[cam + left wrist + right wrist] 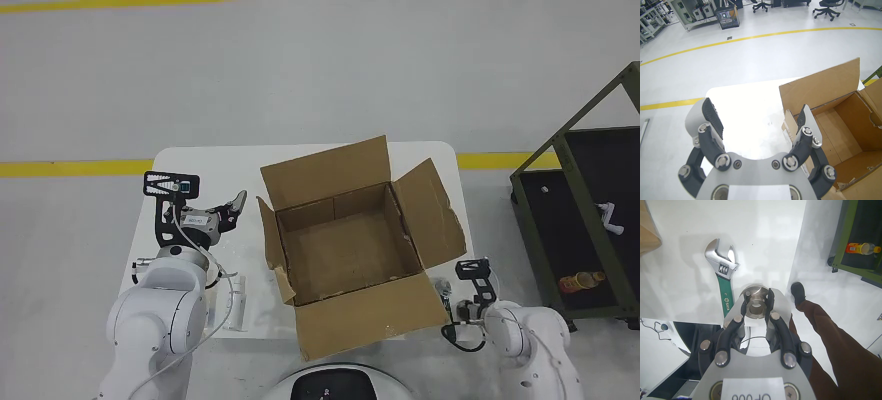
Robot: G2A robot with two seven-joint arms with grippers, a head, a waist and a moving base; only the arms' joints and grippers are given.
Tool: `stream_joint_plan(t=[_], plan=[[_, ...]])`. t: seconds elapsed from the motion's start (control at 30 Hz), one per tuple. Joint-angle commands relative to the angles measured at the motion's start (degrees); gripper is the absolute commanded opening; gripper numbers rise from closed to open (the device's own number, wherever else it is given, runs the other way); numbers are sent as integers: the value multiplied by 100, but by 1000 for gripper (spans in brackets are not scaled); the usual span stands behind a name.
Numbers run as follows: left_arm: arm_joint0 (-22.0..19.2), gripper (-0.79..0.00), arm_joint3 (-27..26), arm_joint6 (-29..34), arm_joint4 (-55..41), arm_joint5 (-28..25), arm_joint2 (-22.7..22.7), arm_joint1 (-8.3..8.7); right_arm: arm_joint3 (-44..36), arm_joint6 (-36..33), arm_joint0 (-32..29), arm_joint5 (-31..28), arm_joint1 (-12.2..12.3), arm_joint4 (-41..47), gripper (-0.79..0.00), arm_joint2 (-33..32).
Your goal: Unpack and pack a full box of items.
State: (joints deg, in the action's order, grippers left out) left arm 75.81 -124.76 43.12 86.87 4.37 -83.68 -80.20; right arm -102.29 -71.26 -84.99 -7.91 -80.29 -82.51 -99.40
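- Cardboard box (345, 255), corrugated brown, sits centre frame on the white table (230, 165), mouth up, four flaps splayed.
- Right end effector (757, 302) clenches a flanged steel fitting (755, 309).
- Left end effector (756, 106) gapes beside it, pads (712, 117) ribbed.

Wrench (723, 275): handle end hidden behind right gripper (756, 303).
Metal fitting (752, 292): 2 sides covered by pads (770, 301).
Cart (585, 215), 3 o'clock of box (345, 255): cut off by the top view's edge.
Bottle (580, 281) on cart: orange label, yellow cap.
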Motion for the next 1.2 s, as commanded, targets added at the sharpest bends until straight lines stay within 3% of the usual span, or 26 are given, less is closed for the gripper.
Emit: stream_joint_plan(t=[0.0, 0.1, 0.13, 0.17, 0.2, 0.27, 0.33, 0.63, 0.8, 0.83, 0.87, 1.17], plan=[[0, 0, 0, 0, 0, 0, 0, 0, 58, 2, 7, 16, 11, 6, -785, 13], [0, 0, 0, 0, 0, 0, 0, 0, 103, 22, 25, 37, 28, 0, -785, 23], [0, 0, 0, 0, 0, 0, 0, 0, 105, 19, 31, 42, 34, 2, -742, 25], [0, 0, 0, 0, 0, 0, 0, 0, 107, 15, 36, 55, 39, 4, -597, 25], [0, 0, 0, 0, 0, 0, 0, 0, 105, 16, 42, 60, 45, 6, -542, 29], [0, 0, 0, 0, 0, 0, 0, 0, 116, 21, 47, 62, 56, 6, -529, 33], [0, 0, 0, 0, 0, 0, 0, 0, 145, 24, 58, 67, 68, 8, -437, 38], [0, 0, 0, 0, 0, 0, 0, 0, -58, -4, 212, 128, 118, 118, -413, 12], [0, 0, 0, 0, 0, 0, 0, 0, -800, 516, 198, 304, 148, 449, -477, -342], [0, 0, 0, 0, 0, 0, 0, 0, -833, 675, 163, 325, 157, 398, -563, -402], [0, 0, 0, 0, 0, 0, 0, 0, -848, 830, 146, 327, 163, 397, -785, -441], [0, 0, 0, 0, 0, 0, 0, 0, -918, 2597, 119, 634, 143, 1363, -785, -639]])
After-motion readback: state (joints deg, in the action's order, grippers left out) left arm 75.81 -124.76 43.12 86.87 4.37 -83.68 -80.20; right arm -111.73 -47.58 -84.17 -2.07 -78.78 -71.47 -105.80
